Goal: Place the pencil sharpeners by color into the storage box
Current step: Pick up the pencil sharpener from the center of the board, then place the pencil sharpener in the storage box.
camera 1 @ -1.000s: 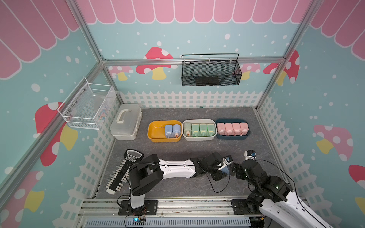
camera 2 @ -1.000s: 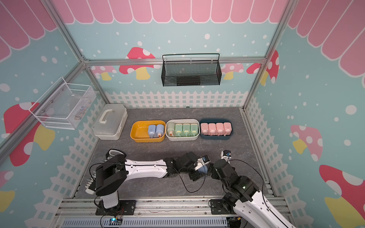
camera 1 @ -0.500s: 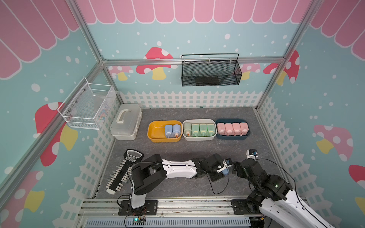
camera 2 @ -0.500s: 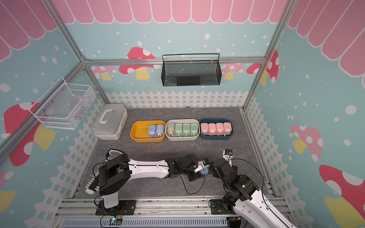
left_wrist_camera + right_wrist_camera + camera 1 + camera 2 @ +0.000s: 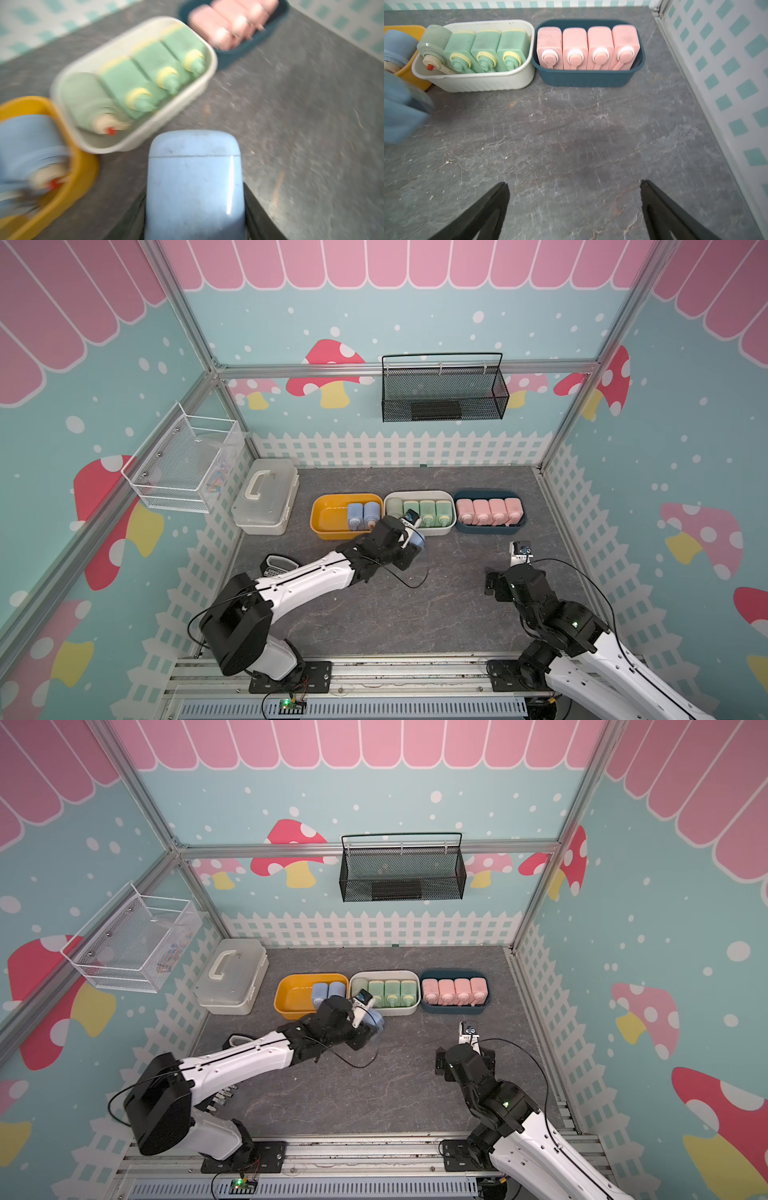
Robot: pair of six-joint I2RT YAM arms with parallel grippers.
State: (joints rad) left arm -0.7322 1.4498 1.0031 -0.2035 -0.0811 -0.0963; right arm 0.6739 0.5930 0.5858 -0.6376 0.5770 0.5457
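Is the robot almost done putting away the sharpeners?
Nearly. Done: four pink plastic sharpeners in the dark blue tub, four green ones in the white tub, two blue ones in the yellow tub. In hand: the left gripper holds one more blue sharpener. Left: drop it in the yellow tub.

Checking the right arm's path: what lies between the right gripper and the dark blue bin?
Only bare grey tabletop runs from the open right gripper to the dark blue bin of pink sharpeners, as the right wrist view shows.
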